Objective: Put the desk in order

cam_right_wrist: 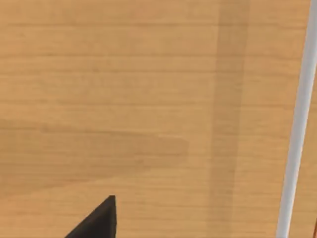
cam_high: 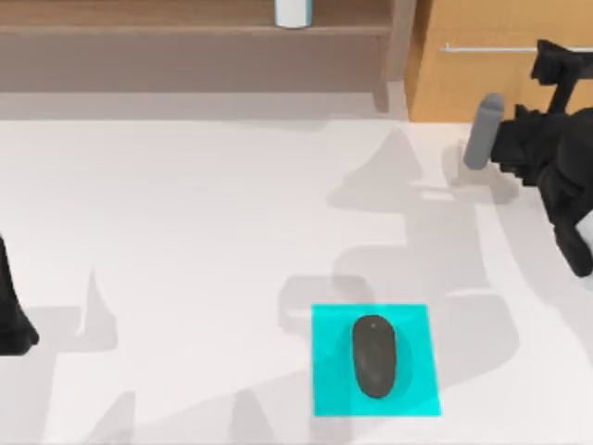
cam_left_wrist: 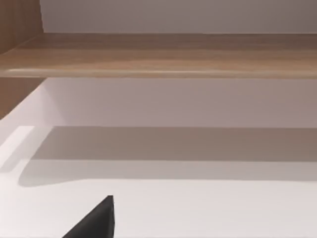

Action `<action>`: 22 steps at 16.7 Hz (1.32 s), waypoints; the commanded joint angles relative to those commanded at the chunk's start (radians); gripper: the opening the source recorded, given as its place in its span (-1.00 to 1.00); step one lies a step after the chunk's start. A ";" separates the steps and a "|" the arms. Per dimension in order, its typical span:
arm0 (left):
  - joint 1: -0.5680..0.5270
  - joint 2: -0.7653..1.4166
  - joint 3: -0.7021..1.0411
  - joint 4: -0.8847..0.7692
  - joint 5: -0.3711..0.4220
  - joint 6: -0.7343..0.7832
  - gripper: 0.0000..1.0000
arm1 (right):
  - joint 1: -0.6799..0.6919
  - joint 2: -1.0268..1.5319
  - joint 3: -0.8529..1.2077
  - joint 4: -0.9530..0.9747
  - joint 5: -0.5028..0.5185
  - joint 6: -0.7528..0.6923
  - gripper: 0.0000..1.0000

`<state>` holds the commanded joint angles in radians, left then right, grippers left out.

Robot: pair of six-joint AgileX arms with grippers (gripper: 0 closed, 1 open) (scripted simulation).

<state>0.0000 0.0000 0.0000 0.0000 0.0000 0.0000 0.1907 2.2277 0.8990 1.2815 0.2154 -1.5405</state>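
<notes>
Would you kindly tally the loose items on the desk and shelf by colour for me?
Dark grey: 1, the mouse
Cyan: 1, the mat
White: 1, the cup on the shelf
Total: 3

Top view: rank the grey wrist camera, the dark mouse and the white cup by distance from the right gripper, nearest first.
Measured from the right gripper, at the top view's right edge:
1. Grey wrist camera, mounted on it, near the drawer unit.
2. Dark mouse, on the cyan mat, toward the front.
3. White cup, on the shelf at the back.
</notes>
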 joint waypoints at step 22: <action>0.000 0.000 0.000 0.000 0.000 0.000 1.00 | 0.471 0.042 0.432 -0.373 0.303 1.024 1.00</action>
<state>0.0000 0.0000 0.0000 0.0000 0.0000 0.0000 0.6618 2.2701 1.3310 0.9081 0.5180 -0.5167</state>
